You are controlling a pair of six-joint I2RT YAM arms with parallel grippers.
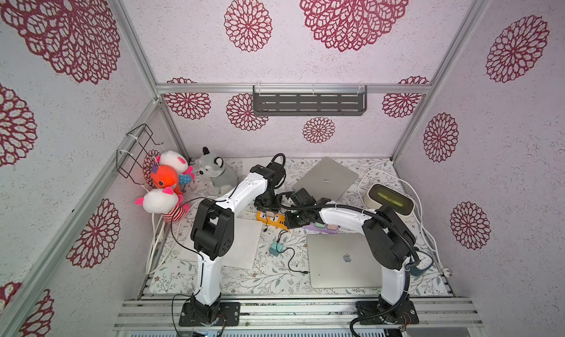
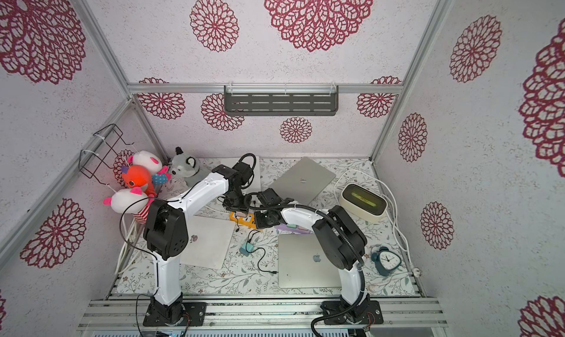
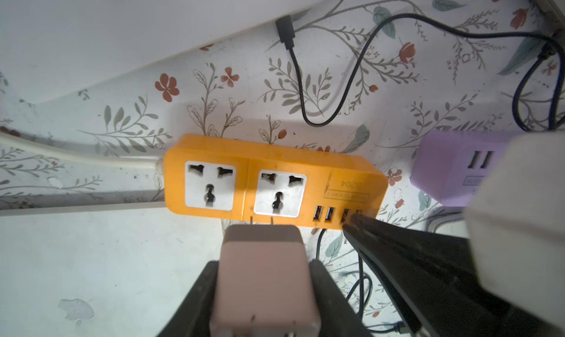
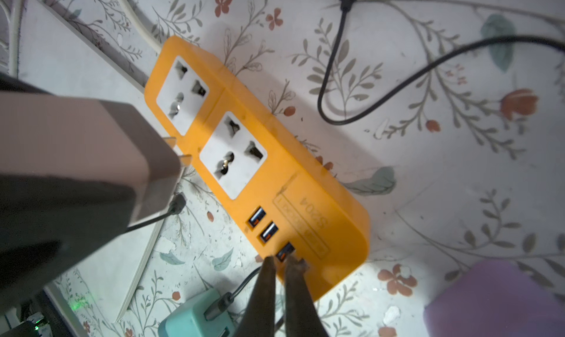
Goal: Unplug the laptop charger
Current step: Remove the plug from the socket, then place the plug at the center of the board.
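Both pincers are at the strip: the left pincer is clamped on the two sides of the pinkish charger brick, which fills the lower middle of the left wrist view. The right pincer has its fingers nearly together with only a thin slit between them. It holds nothing, and its tips rest on the USB end of the orange power strip, low in the frame. The main step looks done: the brick's two flat prongs stand clear of the strip, just below its second socket, and both white sockets are empty. In a top view the brick sits near the centre of the frame, under the left wrist and just above the strip. What seems left is to carry the brick away, set it down and let go, while the right pincer comes off the strip. A thin black cable runs out from under the brick, and where it ends cannot be traced. For writing, the strip carries "3204" upside down, with a boxed line beside it too blurred to read. The purple strip at right has a small illegible label. An Apple logo shows on the silver laptop at lower right of a top view.
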